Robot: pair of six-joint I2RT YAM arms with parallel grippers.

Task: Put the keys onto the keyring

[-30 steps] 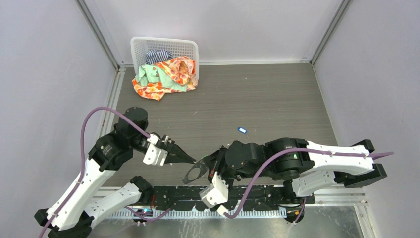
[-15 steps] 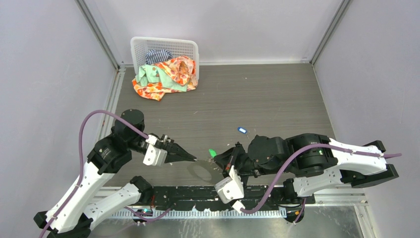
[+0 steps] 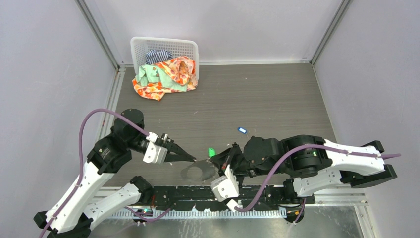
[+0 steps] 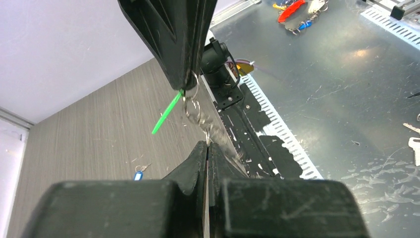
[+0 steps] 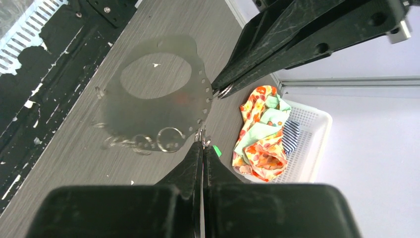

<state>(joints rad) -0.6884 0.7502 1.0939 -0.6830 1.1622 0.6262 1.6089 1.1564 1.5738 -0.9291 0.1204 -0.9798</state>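
Observation:
The keyring [image 3: 192, 172] is a thin grey plate-like loop with a holed rim and small rings hanging from it, held well above the table between the arms. My left gripper [image 3: 194, 159] is shut on its rim; in the right wrist view the left fingers [image 5: 247, 64] pinch the keyring [image 5: 158, 111] at its right edge. My right gripper [image 3: 216, 159] is shut on the small ring of the green key [image 3: 211, 151], right beside the keyring's rim. The green key [image 4: 166, 113] hangs from the right fingers [image 4: 178, 49]. The blue key [image 3: 242, 130] lies on the table, apart.
A white basket [image 3: 163, 49] with colourful clothes [image 3: 166, 74] spilling out stands at the back left. A black slotted rail [image 3: 198, 196] runs along the near edge. More keys [image 4: 292, 10] lie on the metal surface beyond it.
The right gripper swung up and right, bringing the green key into view, then edged back left towards the left gripper. The keyring turned from a dark flat shape to a faint, thin one.

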